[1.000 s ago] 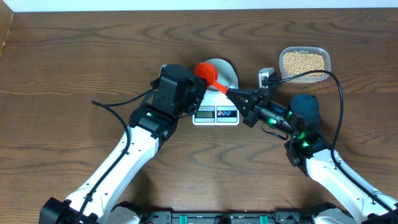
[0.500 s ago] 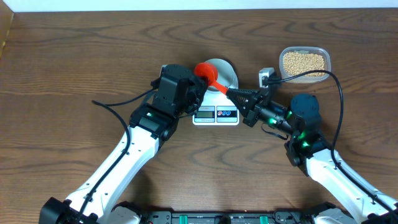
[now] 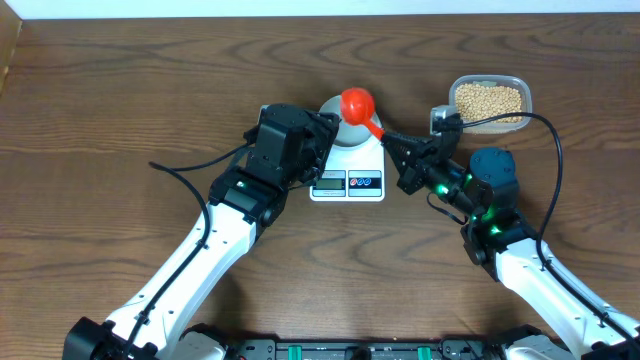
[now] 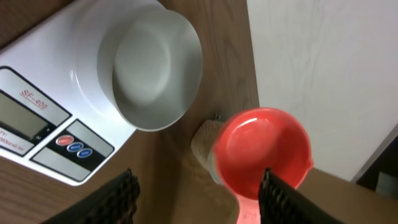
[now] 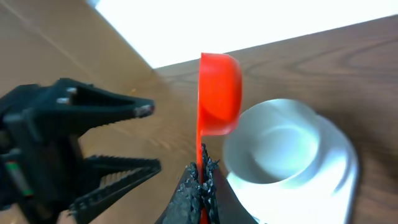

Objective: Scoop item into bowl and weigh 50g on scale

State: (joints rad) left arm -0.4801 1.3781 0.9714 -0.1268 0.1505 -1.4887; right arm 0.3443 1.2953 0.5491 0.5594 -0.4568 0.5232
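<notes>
Overhead, the right gripper (image 3: 395, 148) is clamped on the handle of a red scoop (image 3: 357, 102), whose cup hangs just ahead of its fingertips over the bowl (image 3: 345, 128). The bowl rests on the scale (image 3: 347, 172), between both grippers. The left gripper (image 4: 199, 196) stands with jaws spread beside the bowl, touching nothing. Beans (image 3: 488, 100) lie in a clear tub (image 3: 527, 100) beyond the right gripper.

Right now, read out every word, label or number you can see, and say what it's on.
"SF-400": printed on the scale, just above its display.
Labels on the scale's buttons: too small and blurred to read.
Digits on the display: none legible in any view.
No other readable text shows.
</notes>
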